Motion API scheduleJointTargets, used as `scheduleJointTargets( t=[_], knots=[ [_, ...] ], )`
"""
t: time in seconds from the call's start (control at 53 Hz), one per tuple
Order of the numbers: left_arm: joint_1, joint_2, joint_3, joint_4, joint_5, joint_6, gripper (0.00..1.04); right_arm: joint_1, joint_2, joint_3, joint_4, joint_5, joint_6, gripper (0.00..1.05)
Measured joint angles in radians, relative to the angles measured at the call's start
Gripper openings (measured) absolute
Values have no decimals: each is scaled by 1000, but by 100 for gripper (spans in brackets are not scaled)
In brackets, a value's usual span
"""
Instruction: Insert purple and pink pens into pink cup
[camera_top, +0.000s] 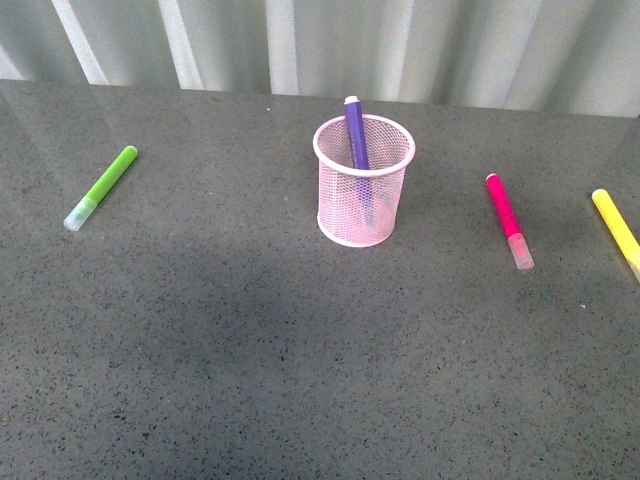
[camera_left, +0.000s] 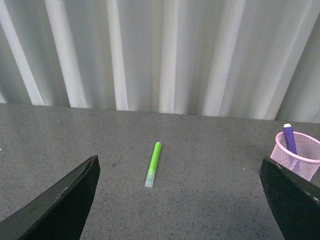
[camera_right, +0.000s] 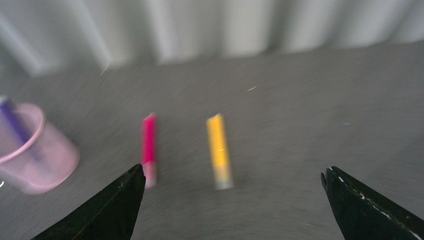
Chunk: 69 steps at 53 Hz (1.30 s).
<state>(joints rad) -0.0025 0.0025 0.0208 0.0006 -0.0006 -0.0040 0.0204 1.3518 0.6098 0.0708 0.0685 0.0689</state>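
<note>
The pink cup (camera_top: 364, 182) stands upright at the middle of the table, and the purple pen (camera_top: 356, 131) stands in it, its end above the rim. The pink pen (camera_top: 508, 218) lies flat to the cup's right, clear cap toward me. Neither gripper shows in the front view. The left wrist view shows my left gripper (camera_left: 185, 200) open and empty, with the cup (camera_left: 298, 161) and purple pen (camera_left: 289, 138) near one finger. The blurred right wrist view shows my right gripper (camera_right: 230, 205) open and empty, above the table, with the pink pen (camera_right: 149, 146) and the cup (camera_right: 35, 156) ahead.
A lime green marker (camera_top: 103, 186) lies at the far left, also in the left wrist view (camera_left: 154, 163). A yellow marker (camera_top: 617, 229) lies at the right edge, also beside the pink pen in the right wrist view (camera_right: 219, 150). A corrugated wall (camera_top: 320, 40) runs behind the table.
</note>
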Motion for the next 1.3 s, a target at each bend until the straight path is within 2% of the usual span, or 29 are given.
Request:
scheduleJointTargets(
  t=[0.208,0.472,0.679,1.302],
  knots=[
    [0,0,0,0,0,0,98,93,397,403,-165,14,82,98],
    [0,0,0,0,0,0,98,116,604,642,-307,17,193,98],
    [0,0,0,0,0,0,98,127,690,711,-340,3,243,98],
    [0,0,0,0,0,0,98,125,882,789,-347,16,199,98]
  ],
)
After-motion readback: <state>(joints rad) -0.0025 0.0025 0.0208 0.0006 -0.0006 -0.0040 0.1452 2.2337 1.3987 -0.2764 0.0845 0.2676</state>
